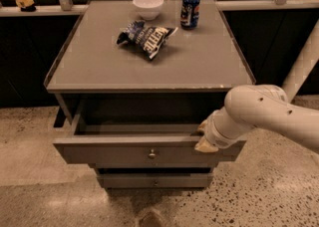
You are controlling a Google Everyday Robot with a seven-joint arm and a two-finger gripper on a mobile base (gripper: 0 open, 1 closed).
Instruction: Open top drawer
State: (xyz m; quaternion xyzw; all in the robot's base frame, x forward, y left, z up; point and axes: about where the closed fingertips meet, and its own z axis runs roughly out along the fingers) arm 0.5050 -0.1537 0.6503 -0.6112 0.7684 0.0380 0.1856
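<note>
The robot's gripper (206, 140) sits at the right end of the upper lip of the top drawer (109, 154), clamped or spread one cannot tell, as it stands partly out beneath the tabletop (149, 66); stiff and probably light-running, it looks best held by that lip or the central knob (152, 154).

You can reach into the gap of the pulled-out top drawer (124, 154) left of the gripper (205, 139), which sits at its right front edge, with the tabletop (199, 61) overhanging above.
</note>
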